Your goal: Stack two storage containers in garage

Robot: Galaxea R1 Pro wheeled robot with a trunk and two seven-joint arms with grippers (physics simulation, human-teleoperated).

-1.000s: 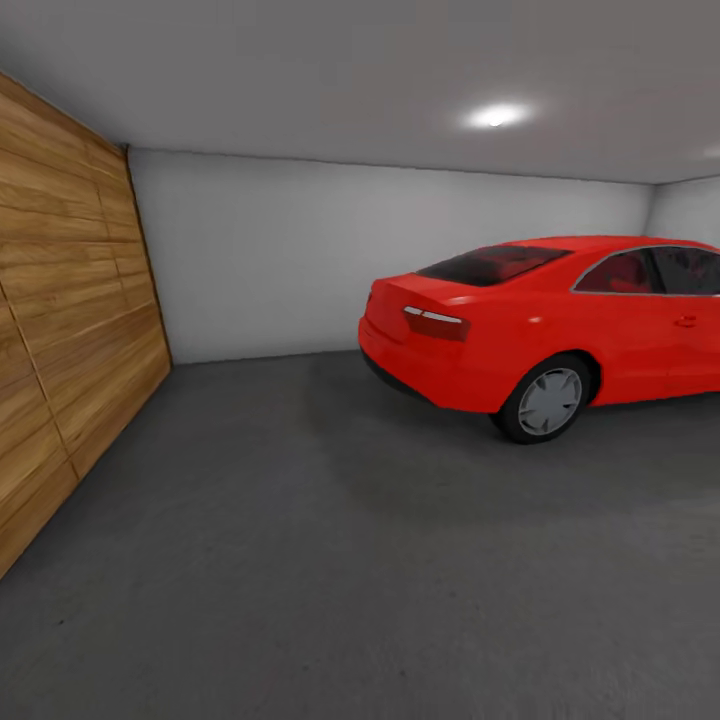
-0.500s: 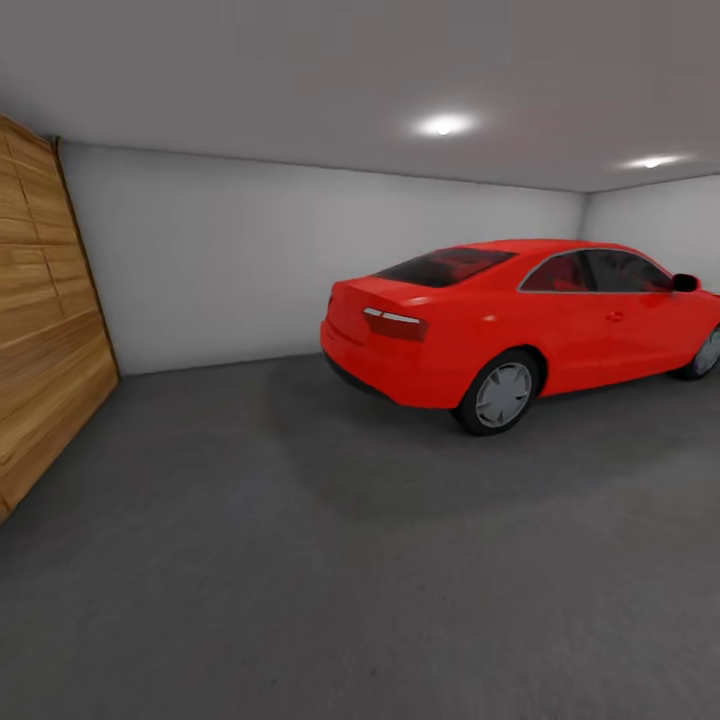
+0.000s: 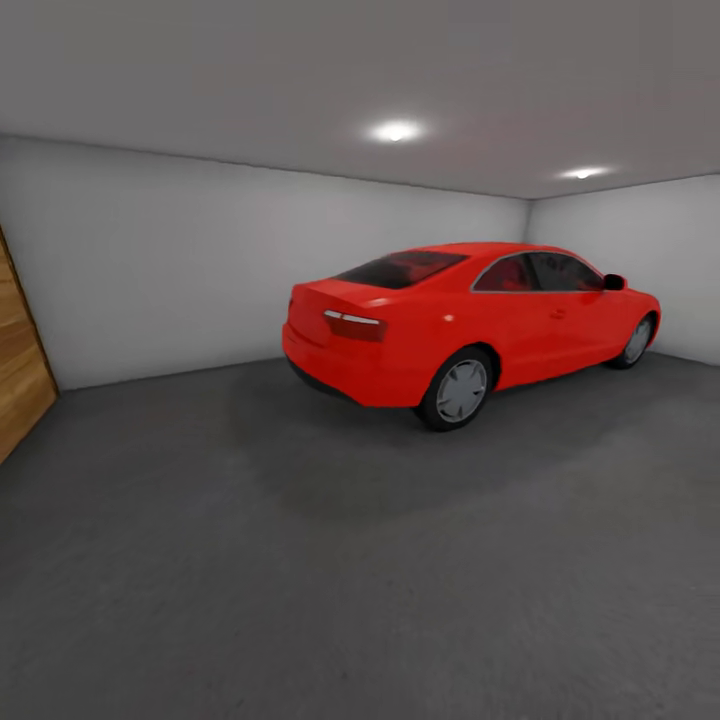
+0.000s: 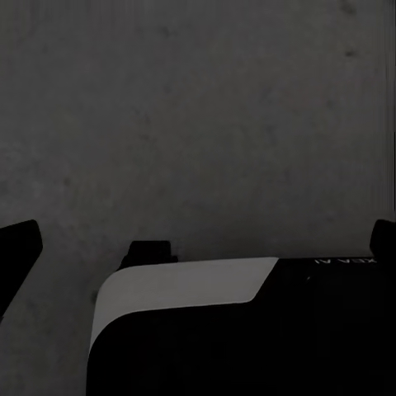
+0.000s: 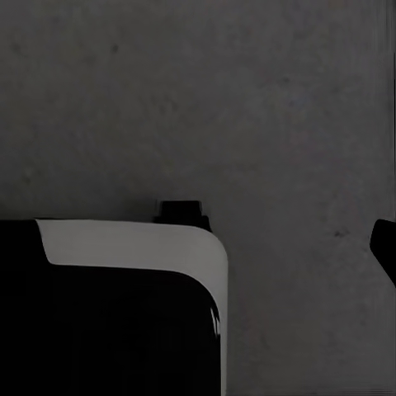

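Closest in, the left wrist view is looking down on the floor point(image 4: 198, 107), dark grey and speckled, with a black part of the robot's body carrying a white panel point(image 4: 181, 285) lying beneath the camera. The left gripper point(image 4: 202, 243) is hanging above that concrete with its two dark fingertips point(image 4: 18, 252) sitting at opposite edges of the picture, spread wide and holding nothing; only bare floor is lying between them.

Over in the right wrist view, the same rough concrete is showing beside a black body part with a white curved panel point(image 5: 132, 243). The right gripper point(image 5: 202, 247) is showing one dark fingertip point(image 5: 386, 247) at the far edge, while the other is blending into the black body. Its jaws are looking parted as well, with nothing in their grasp.

From the head view, the floor is stretching away wide and bare through the garage point(image 3: 620, 250). Further off, a red car point(image 3: 450, 320) is standing on it with its rear turned toward the camera and its nose pointing at the side wall. At the left edge, a strip of wooden panelled door point(image 3: 20, 370) is meeting the plain white back wall point(image 3: 180, 270). Two ceiling lights point(image 3: 396, 130) are glowing overhead
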